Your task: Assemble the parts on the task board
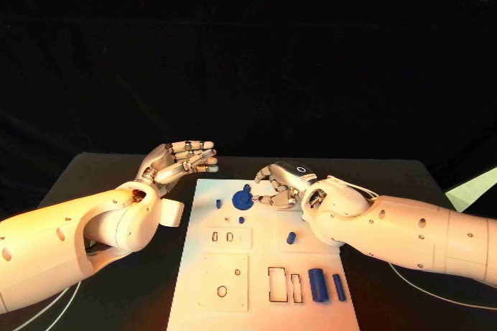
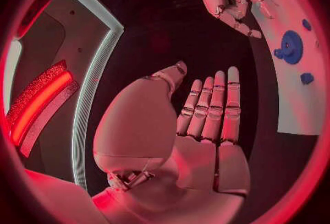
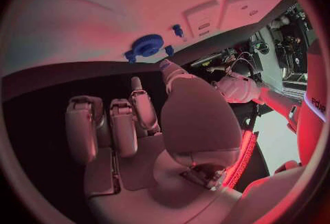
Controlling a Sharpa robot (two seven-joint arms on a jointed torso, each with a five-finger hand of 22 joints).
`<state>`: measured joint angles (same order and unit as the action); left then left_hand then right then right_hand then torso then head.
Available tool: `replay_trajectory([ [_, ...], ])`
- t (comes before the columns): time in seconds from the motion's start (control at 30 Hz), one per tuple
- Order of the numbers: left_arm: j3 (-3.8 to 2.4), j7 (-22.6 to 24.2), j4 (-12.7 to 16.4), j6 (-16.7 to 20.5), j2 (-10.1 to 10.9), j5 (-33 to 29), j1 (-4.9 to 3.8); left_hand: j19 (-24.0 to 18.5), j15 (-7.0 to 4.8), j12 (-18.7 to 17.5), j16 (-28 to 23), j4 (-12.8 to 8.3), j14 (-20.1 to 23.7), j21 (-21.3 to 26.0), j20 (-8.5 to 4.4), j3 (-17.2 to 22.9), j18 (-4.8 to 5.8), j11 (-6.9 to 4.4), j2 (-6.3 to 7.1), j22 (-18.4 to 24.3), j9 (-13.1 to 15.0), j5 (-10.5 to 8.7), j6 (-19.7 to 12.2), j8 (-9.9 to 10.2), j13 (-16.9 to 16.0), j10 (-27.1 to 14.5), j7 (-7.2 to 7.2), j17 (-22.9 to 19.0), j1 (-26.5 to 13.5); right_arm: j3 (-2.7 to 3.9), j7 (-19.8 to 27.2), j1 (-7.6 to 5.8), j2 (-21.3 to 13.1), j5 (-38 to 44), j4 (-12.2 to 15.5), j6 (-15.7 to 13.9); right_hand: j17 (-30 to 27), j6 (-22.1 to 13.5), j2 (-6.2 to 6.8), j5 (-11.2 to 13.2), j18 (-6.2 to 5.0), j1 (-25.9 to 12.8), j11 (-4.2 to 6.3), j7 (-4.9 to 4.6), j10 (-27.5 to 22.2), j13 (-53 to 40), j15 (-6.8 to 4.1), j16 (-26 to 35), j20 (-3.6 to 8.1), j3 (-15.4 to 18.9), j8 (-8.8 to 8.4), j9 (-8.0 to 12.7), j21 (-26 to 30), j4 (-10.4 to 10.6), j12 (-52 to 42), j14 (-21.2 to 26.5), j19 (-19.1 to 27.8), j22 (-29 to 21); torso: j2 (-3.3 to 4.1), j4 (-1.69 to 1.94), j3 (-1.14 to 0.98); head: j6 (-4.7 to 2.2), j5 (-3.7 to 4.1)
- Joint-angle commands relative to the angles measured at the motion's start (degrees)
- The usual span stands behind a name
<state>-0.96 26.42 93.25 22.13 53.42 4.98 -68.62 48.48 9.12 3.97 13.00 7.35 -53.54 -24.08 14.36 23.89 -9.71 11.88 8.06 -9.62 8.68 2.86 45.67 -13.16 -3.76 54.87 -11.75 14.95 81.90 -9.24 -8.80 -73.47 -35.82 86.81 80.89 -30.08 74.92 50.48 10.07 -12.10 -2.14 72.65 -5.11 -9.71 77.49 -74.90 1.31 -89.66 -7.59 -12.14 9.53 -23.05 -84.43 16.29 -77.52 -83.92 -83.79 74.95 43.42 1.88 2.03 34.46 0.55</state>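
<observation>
Blue against the white task board (image 1: pixel 202 273), a toothed gear (image 1: pixel 243 198) sits near the board's far end, just beside the curled fingers (image 1: pixel 271 199) of the right hand (image 1: pixel 285 184). In the head view that hand hangs over the board's far right corner, its fingers drawn in towards the palm with nothing between them; whether a fingertip touches the gear I cannot tell. In the right wrist view the gear (image 3: pixel 146 46) lies beyond the fingertips (image 3: pixel 136 83), apart from them. The gear is a round disc with a notched rim, with a small knob at its edge. Around it lie smaller blue parts: a short peg (image 1: pixel 218 202) to its left, a tiny stud (image 1: pixel 241 220) just nearer, an oval piece (image 1: pixel 291 238) further towards the right edge, and two cylinders lying (image 1: pixel 326 286) side by side at the near right corner beside rectangular slots (image 1: pixel 278 284).

Off the board's far left corner, the left hand (image 1: pixel 178 161) is raised with its palm turned sideways, its fingers straight and close together, holding nothing; it is apart from the board's left edge, over the black table (image 1: pixel 93 180). Bare table runs along both long edges of the board and beyond its far end.
</observation>
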Motion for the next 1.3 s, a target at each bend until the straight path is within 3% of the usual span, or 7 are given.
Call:
replay_trajectory([
  [0.03,-0.03,0.28,0.08,-1.01,-0.05,-0.13,-0.07,-0.36,-0.05,-0.38,-0.36,0.18,0.46,-0.01,0.03,0.17,-0.53,-0.01,-0.01,0.09,-0.08,0.23,-0.44,0.20,0.04,-0.33,-3.23,0.09,-0.49,0.07,0.49,-0.77,-2.31,-5.01,1.30,-0.20,14.87,-0.25,0.11,-0.13,0.49,0.71,0.02,-0.10,0.15,-0.42,-0.24,-0.26,0.38,-0.59,-0.23,0.09,0.09,0.04,0.03,-6.02,-1.88,10.69,0.01,-0.01,-0.16,0.15,0.25],
  [0.17,-0.02,0.30,0.07,-1.05,-0.07,-0.16,-0.07,-0.36,-0.05,-0.38,-0.36,0.18,0.46,-0.01,0.03,0.17,-0.53,-0.01,-0.01,0.09,-0.08,0.23,-0.44,0.20,0.04,-0.33,-3.23,0.09,-0.49,0.09,2.09,-1.64,-6.61,-10.19,2.64,2.75,14.80,-0.11,0.02,0.20,0.49,2.84,0.08,-0.07,0.15,-0.45,-0.30,-0.23,0.43,-1.86,-0.21,0.14,0.14,-0.27,0.08,-6.00,-1.87,10.73,-0.11,-0.20,-0.16,0.22,0.62],
  [0.3,-0.01,0.35,0.02,-1.14,-0.14,-0.28,-0.06,-0.36,-0.05,-0.38,-0.36,0.18,0.46,-0.01,0.03,0.17,-0.53,-0.01,-0.01,0.09,-0.08,0.23,-0.44,0.20,0.04,-0.33,-3.23,0.09,-0.49,0.10,6.82,-2.05,-10.60,-14.93,3.11,6.30,14.49,0.26,0.64,2.34,0.33,8.80,0.12,-0.13,0.08,-0.46,-0.36,-0.10,0.52,-5.28,-0.11,0.28,0.82,-2.84,0.24,-5.91,-1.41,10.39,-0.16,-0.30,-0.32,0.47,1.20],
  [0.4,0.00,0.32,-0.09,-1.25,-0.19,-0.33,-0.06,-0.36,-0.05,-0.38,-0.36,0.18,0.46,-0.01,0.03,0.17,-0.53,-0.01,-0.01,0.09,-0.08,0.23,-0.44,0.20,0.04,-0.33,-3.23,0.09,-0.49,0.09,10.24,-2.18,-13.41,-17.88,3.10,8.35,14.88,0.27,1.25,2.04,0.49,9.62,0.09,-0.17,0.11,-0.51,-0.33,-0.26,0.50,-5.90,-0.16,0.36,0.28,-3.32,0.23,-6.02,-1.82,10.82,-0.20,-0.49,-0.58,0.67,1.27],
  [0.57,0.01,-0.23,-0.24,-1.88,-0.28,-0.32,-0.05,-0.40,-0.03,-0.38,-0.42,0.15,0.51,-0.02,0.05,0.21,-0.54,0.01,-0.03,0.09,-0.09,0.24,-0.50,0.23,0.04,-0.43,-3.24,0.12,-0.49,0.00,12.61,-2.06,-15.97,-20.01,2.40,10.05,15.08,0.26,1.48,0.71,0.59,9.72,0.04,-0.25,0.14,-0.50,-0.28,-0.34,0.47,-6.52,-0.23,0.46,-0.10,-3.25,0.25,-6.08,-2.13,11.14,-0.22,-0.44,-0.59,0.57,1.61],
  [0.87,0.02,-0.53,-0.50,-2.23,-0.33,-0.25,-0.05,-0.41,-0.03,-0.36,-0.45,0.09,0.52,-0.03,0.05,0.27,-0.55,0.01,-0.05,0.09,-0.09,0.24,-0.52,0.23,0.04,-0.46,-3.24,0.14,-0.42,-0.19,13.73,-1.00,-17.99,-20.59,0.56,12.75,15.08,0.12,2.19,0.44,0.57,9.71,0.01,-0.26,-0.11,-0.26,-0.24,-0.34,0.43,-6.61,-0.34,0.54,0.01,-3.26,0.51,-6.08,-2.06,11.10,-0.19,-0.45,-0.55,0.34,2.07],
  [1.3,0.02,-0.56,-0.71,-2.33,-0.41,-0.24,-0.05,-0.42,-0.03,-0.35,-0.47,0.05,0.52,-0.04,0.06,0.30,-0.55,0.01,-0.06,0.09,-0.09,0.24,-0.52,0.23,0.04,-0.48,-3.24,0.16,-0.38,-0.29,11.26,0.30,-16.23,-18.98,-2.24,13.73,15.00,-0.02,2.27,-0.20,0.49,10.18,-0.03,-0.33,-0.40,0.03,-0.23,-0.31,0.41,-7.26,-0.45,0.63,0.31,-3.45,0.81,-6.05,-1.85,10.92,-0.14,-0.27,-0.50,0.57,2.05],
])
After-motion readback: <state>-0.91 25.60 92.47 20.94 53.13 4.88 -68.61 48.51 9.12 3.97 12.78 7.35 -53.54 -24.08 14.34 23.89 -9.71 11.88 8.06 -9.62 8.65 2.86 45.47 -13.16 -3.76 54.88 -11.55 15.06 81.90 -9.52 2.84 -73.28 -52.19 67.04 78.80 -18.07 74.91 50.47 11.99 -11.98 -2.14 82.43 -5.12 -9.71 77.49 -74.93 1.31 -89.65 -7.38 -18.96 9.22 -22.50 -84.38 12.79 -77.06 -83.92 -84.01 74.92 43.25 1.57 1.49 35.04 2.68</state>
